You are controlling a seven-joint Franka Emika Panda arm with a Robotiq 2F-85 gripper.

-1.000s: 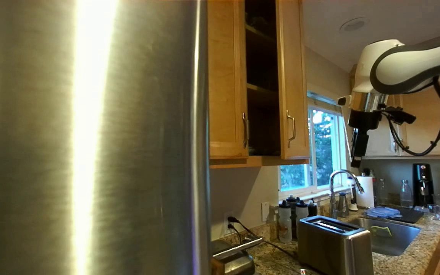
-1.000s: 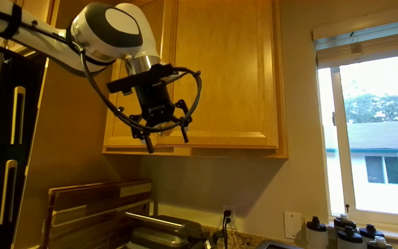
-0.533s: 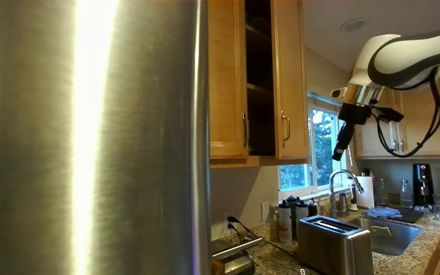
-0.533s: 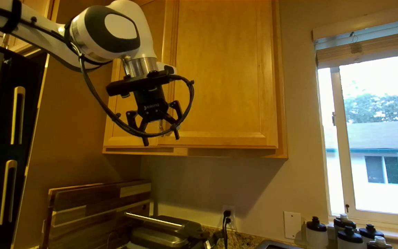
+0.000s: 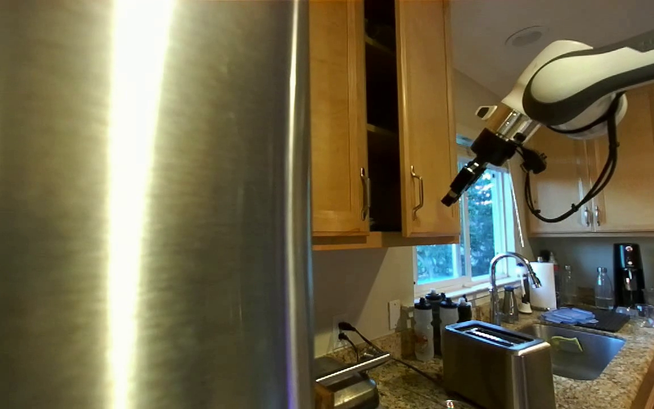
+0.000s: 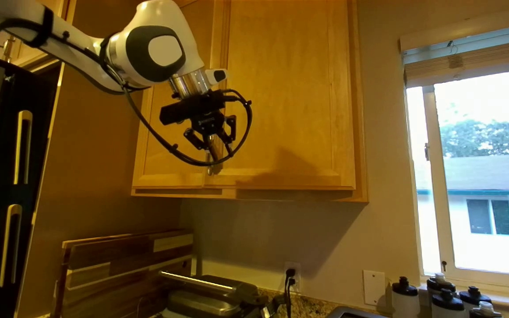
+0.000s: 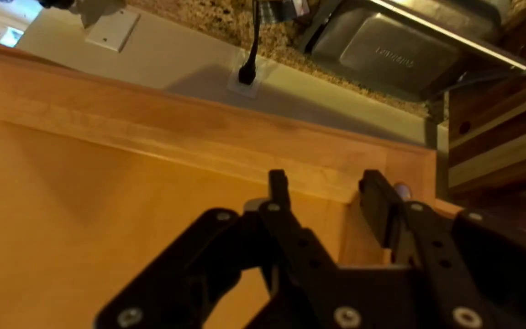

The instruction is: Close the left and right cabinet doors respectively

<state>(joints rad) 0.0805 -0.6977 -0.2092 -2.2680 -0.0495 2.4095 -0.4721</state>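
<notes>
Okay, right cabinet door [image 5: 432,125] is ajar; dark shelves [image 5: 382,102] show in the gap between it and the left cabinet door [image 5: 335,125]. Whether the left one sits fully shut, can't tell. Both are on the upper cabinet past the steel fridge [image 5: 213,204], window [image 5: 477,227] off to the right. The gripper [image 7: 326,179] tilts down toward the right cabinet door, jaws part-way apart, door wood visible between the fingertips [image 7: 279,183]. That door's metal handle [image 7: 402,190] pokes out just beside one finger in the wrist view; can't tell if they touch. Arm [image 6: 165,50] covers part of the left cabinet door in an exterior view. A shadow [image 6: 281,168] falls across the right cabinet door's lower part. Down on the counter [image 5: 403,389]: steel toaster [image 5: 497,363], drink bottles [image 5: 423,329], metal grill [image 6: 210,300] beside wooden boards [image 6: 126,282].
</notes>
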